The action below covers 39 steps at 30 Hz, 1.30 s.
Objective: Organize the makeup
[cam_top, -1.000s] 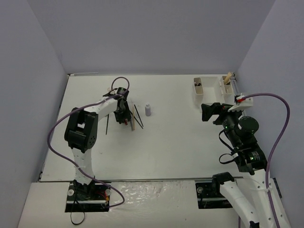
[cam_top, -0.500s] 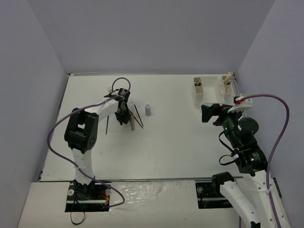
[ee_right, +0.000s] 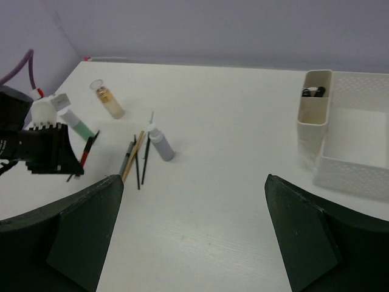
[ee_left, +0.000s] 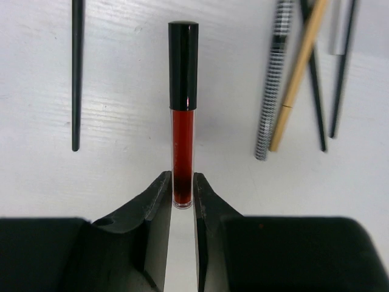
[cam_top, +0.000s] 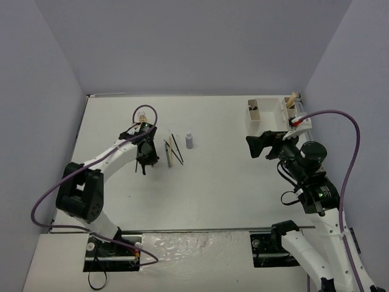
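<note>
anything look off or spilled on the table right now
Nothing spilled or broken. The amber bottle and green bottle seem to stand upright, and the left fingers pinch only the very end of the red tube.

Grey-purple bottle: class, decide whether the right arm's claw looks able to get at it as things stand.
Probably yes. The right claw is open and faces the grey-purple bottle across bare table; only thin pencils and sticks lie close beside it.

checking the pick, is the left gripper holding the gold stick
No, the left gripper pinches the end of the red tube, while the gold stick lies apart from it.
</note>
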Available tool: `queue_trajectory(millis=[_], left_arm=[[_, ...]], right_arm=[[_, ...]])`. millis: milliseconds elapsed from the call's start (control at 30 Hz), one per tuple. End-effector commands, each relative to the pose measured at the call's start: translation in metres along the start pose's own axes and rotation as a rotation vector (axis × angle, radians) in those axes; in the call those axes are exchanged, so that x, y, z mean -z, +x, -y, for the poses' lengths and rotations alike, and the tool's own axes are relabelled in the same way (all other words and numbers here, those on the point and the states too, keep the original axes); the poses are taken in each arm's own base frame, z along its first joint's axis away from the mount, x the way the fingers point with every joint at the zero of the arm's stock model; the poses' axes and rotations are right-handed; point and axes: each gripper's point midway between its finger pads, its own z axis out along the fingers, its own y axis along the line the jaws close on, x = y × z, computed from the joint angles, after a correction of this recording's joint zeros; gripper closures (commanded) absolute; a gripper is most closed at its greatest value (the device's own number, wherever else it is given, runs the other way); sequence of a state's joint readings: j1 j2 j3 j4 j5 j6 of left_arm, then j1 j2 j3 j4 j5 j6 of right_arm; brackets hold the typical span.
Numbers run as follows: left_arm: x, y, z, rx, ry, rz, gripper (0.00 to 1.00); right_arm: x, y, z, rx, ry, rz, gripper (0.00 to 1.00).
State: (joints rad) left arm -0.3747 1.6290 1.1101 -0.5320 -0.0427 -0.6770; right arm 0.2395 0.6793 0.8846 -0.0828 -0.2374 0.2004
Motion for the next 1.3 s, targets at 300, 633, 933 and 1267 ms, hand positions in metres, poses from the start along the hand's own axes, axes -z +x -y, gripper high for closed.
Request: queue_trajectory(millis=[300,633,933,1267], left_arm=[[0.198,-0.031,0.134,-0.511,0.619,0.702,1.00],[0.261,-0.008,0.194,-0.626,0.841,0.800,1.00],[0.279,-0.003,0.205,-0.619,0.910,0.825,1.00],[0.277,-0.002,0.211,-0.615,0.926,0.821,1.00]], right_arm=[[-0.043,-0.027,-0.104,-0.185,-0.425,-0.011,0.05],[-0.065,-0.015,-0.159,-0.195,-0.531,-0.046,0.17],[-0.078,-0.001,-0.166,-0.189,-0.498,-0.051,0.34],[-0.084,0.010,-0.164,-0.174,-0.470,-0.058,0.75]])
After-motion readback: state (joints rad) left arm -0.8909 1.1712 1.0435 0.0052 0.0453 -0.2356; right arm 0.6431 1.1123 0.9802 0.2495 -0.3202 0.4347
